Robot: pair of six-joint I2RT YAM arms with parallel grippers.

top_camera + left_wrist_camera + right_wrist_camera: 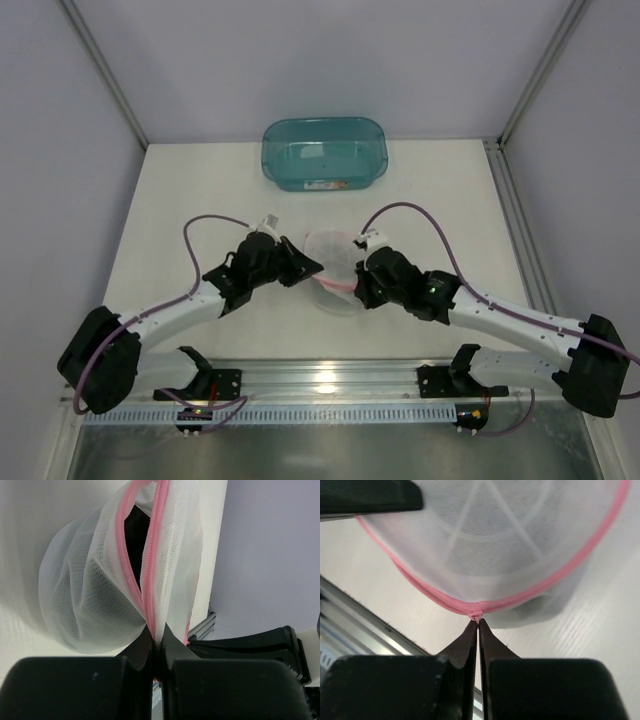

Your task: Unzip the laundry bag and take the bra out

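The laundry bag (333, 262), a round white mesh pouch with pink rim and zip, is held off the table between both grippers. My left gripper (314, 266) is shut on the bag's pink zip edge (156, 630); the zip is parted above the fingers. The black bra (133, 527) shows as a dark shape through the gap and the mesh. My right gripper (356, 290) is shut on a small pink tab (477, 616) at the bag's pink rim (545, 582).
A teal translucent tub (324, 152) stands at the back middle of the white table (200, 200). A metal rail (330, 382) runs along the near edge. White walls close in the left, right and back.
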